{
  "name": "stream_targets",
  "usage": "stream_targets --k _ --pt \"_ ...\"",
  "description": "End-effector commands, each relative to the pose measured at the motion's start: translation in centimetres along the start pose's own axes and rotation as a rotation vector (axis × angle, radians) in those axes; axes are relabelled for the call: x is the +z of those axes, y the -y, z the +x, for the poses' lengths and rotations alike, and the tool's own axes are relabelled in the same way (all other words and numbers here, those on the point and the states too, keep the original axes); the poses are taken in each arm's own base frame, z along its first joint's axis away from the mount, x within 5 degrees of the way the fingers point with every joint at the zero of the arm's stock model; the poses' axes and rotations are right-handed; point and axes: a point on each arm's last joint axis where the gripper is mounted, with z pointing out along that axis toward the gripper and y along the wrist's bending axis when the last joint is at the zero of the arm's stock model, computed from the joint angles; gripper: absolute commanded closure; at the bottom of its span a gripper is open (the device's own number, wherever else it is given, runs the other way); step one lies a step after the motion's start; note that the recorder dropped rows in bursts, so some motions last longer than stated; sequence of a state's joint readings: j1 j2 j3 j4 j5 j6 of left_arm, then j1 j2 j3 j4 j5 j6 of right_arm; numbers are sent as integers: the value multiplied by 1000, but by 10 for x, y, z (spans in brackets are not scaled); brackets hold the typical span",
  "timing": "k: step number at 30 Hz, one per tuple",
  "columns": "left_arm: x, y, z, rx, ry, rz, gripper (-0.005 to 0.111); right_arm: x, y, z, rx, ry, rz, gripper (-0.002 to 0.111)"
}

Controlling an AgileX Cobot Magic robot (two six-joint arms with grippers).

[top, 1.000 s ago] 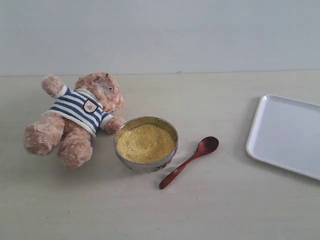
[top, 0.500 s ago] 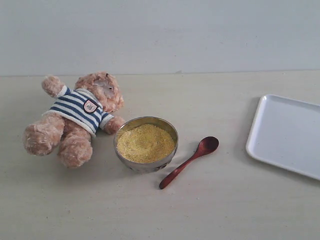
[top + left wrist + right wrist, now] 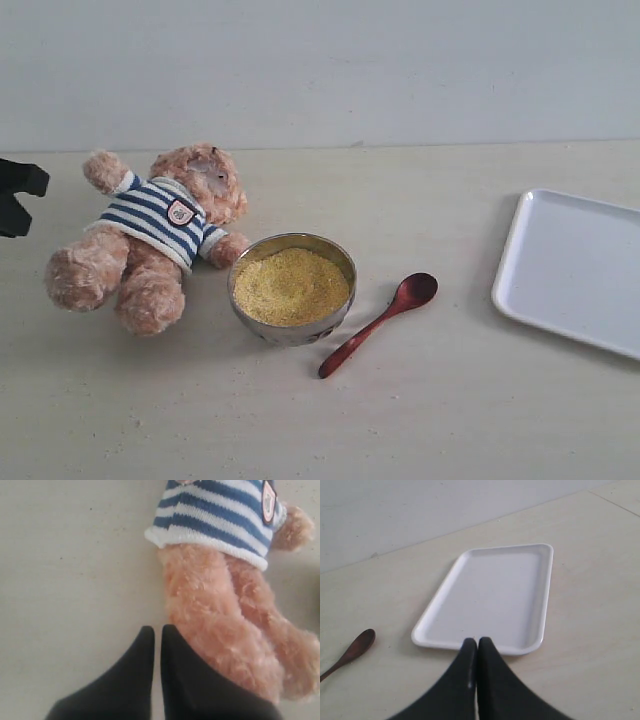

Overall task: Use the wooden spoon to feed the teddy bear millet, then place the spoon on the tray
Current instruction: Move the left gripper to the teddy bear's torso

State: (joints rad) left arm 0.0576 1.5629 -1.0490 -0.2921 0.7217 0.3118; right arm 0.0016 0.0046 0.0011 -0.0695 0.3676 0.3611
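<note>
My left jaws are pressed together on nothing at the frame's left edge, beside the bear (image 3: 150, 240) sprawled there. The bowl (image 3: 336, 262) of millet (image 3: 290, 285) sits just beside its paw, I judge for short feeding trips. The spoon (image 3: 378, 323) lies free on the surface (image 3: 450, 420) right of the bowl. My right jaws, likewise together and empty, face the tray (image 3: 575, 270) at far right, bare for the spoon.

The teddy bear (image 3: 150, 270) is light brown with a pale muzzle. Its shirt (image 3: 150, 215) is striped navy and white and has a red-edged badge (image 3: 180, 212). The millet (image 3: 291, 286) is yellow, the bowl (image 3: 342, 265) silvery, the wooden spoon (image 3: 378, 323) dark reddish-brown, the tray (image 3: 570, 270) white and the bench (image 3: 450, 200) pale beige. The left gripper (image 3: 157, 630) and the right gripper (image 3: 477, 641) are black.
</note>
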Motion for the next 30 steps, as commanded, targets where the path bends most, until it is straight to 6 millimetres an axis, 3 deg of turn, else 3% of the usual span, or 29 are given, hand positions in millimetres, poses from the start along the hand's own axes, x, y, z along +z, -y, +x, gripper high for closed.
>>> stream_targets --k 1,2,4,6,8,10,15,20,25,30 --pt "28 -5 -13 -53 75 23 98 0 0 -2 -9 18 0 108" --pt "31 -5 -15 -59 90 27 94 0 0 -2 -9 18 0 108" --pt "35 -3 -19 -130 127 72 74 0 0 -2 -9 18 0 108" --pt "33 -2 -26 -125 179 84 42 0 0 -2 -9 18 0 108" --pt "32 -2 -31 -144 218 84 20 0 0 -2 -9 18 0 108" --pt "31 -3 -35 -85 239 73 9 0 0 -2 -9 18 0 108" --pt "30 -2 -37 -2 238 74 7 0 0 -2 -9 18 0 108" --pt "33 4 -40 -130 253 156 7 0 0 -2 -9 18 0 108" --pt "55 3 -39 -10 252 177 7 0 0 -2 -9 18 0 108" --pt "80 -3 -35 -40 216 171 7 0 0 -2 -9 18 0 108"
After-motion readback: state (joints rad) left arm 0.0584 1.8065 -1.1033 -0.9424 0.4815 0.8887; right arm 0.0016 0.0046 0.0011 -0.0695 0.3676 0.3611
